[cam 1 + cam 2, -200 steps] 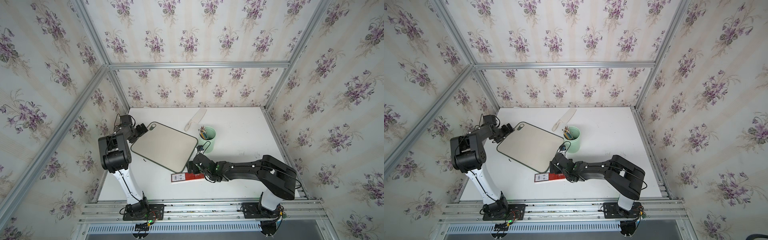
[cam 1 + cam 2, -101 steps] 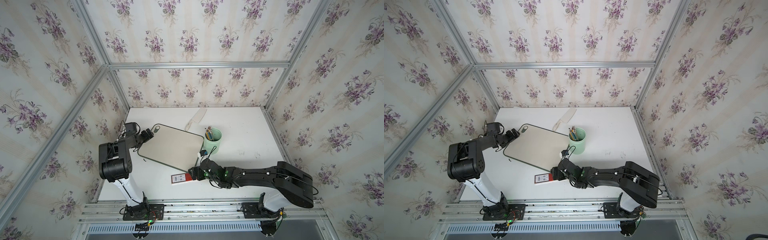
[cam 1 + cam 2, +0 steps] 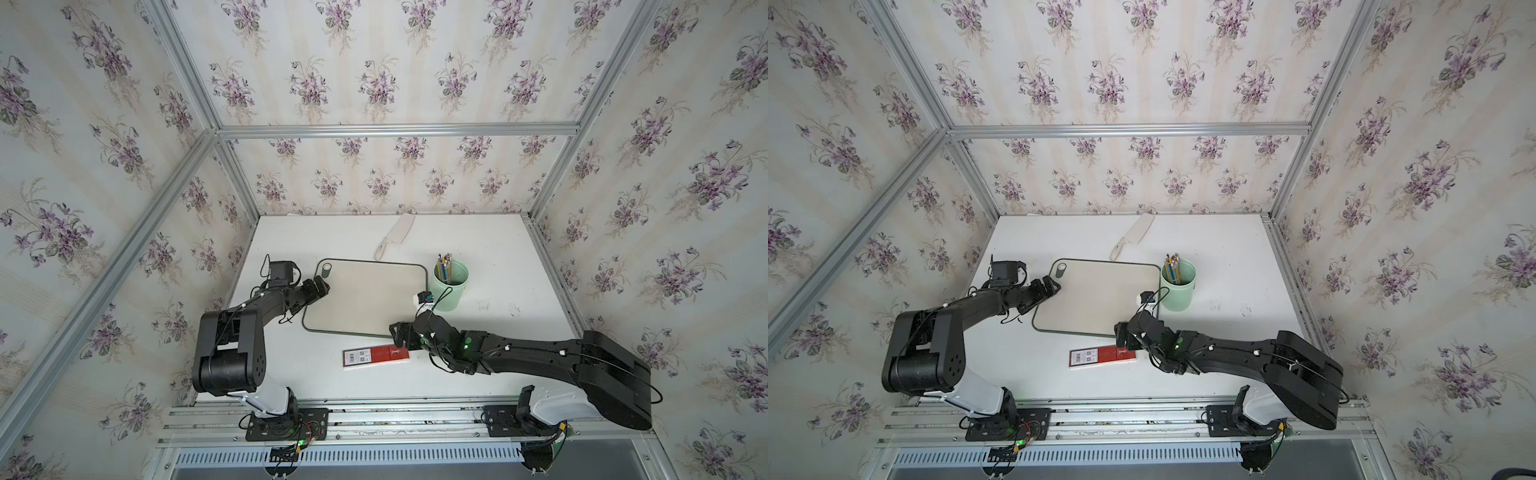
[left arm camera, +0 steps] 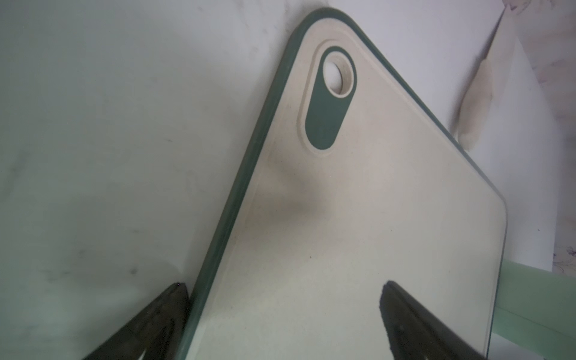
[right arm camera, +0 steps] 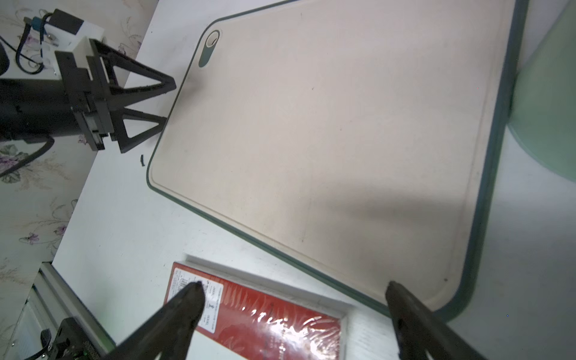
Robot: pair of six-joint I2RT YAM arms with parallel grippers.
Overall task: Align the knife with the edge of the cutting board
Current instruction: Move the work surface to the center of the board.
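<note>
"Knife (image 3: 394,237) first. Where is it?"
"Start big. The board (image 3: 365,299) lies flat on the table (image 3: 498,249), with its long sides running across. The knife is on the table past the board's far long side, close to the back wall (image 3: 374,187). It is not on the board."
"Where are the grippers?"
"The left gripper (image 3: 320,286) is at the board's short side, near the hole (image 3: 326,270). Its fingers (image 4: 156,318) are apart and hold nothing. The right gripper (image 3: 397,332) is at the board's near corner, by the box (image 3: 376,355). Its fingers (image 5: 177,314) are wide apart too and hold nothing."
"Which way does the knife point?"
"It lies slanted. The blade (image 3: 400,229) points away to the wall. The handle (image 3: 381,252) points back at the board and ends just beside its far side. I cannot tell if it touches."
"So it is not lined up yet?"
"No. I think it must turn till it runs along that side."
"Who is closer to it?"
"The left one, I think. For the right one the whole board is in the way, and the cup (image 3: 449,286) stands near its path."
</note>
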